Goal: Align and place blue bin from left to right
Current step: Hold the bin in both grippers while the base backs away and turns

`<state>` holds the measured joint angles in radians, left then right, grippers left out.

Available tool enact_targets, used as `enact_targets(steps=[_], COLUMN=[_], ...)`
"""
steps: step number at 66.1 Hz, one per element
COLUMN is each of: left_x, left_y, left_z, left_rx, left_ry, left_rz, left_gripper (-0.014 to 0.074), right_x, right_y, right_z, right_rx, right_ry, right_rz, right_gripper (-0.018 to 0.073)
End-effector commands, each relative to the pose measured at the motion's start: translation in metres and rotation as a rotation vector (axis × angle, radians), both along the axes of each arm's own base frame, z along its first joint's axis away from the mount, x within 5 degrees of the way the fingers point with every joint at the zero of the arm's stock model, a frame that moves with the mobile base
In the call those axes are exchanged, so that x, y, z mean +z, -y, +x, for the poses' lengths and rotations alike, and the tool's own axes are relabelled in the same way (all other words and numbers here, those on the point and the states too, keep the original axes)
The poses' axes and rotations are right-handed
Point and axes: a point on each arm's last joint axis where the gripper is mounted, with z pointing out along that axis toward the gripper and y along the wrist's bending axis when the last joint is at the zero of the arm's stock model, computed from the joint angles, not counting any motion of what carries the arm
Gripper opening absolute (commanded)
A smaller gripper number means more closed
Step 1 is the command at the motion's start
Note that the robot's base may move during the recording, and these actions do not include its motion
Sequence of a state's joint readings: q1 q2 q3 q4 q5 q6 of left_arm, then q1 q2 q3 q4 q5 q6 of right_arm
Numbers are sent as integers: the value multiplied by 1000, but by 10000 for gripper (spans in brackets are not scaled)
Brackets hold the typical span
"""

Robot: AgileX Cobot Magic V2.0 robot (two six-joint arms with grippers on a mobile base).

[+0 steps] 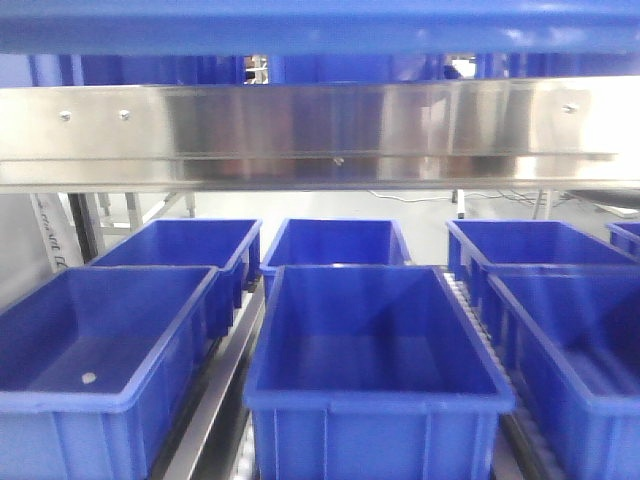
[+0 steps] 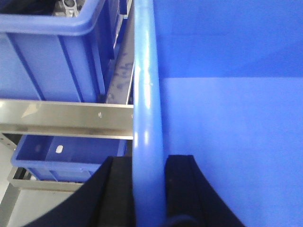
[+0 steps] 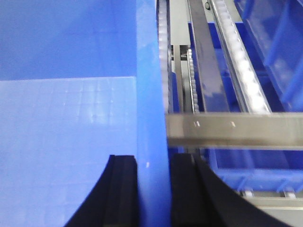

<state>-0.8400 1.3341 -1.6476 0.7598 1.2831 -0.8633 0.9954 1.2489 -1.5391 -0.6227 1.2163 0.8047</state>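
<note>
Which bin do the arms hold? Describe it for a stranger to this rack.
Start at the steel shelf rail. The blue bin crosses in front of that rail. Unlike the shelved bins, it is clamped: the left gripper pinches its left rim, the right gripper its right wall.

Probably warehouse: rows of blue bins (image 1: 372, 440) on steel roller racks (image 3: 238, 61).

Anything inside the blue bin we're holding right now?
Nothing visible: the blue bin shows bare floor and inner wall near the left gripper and the right gripper. Its middle stretch falls outside both wrist views, so I cannot confirm it.
</note>
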Motion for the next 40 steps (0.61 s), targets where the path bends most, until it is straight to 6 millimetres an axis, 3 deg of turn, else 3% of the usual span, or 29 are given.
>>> enact_targets(steps=[1,40], left_x=[11,11], left_y=[10,10], left_z=[-2,-2], left_rx=[-103,-103], left_ry=[88,88], left_rz=[-71,-71], left_gripper=[-111,-111], right_x=[12,12], right_y=[-9,-9], right_z=[-1,-1], right_rx=[81,81], right_ry=[91,91], right_rz=[88,88], right_gripper=[-70,-70])
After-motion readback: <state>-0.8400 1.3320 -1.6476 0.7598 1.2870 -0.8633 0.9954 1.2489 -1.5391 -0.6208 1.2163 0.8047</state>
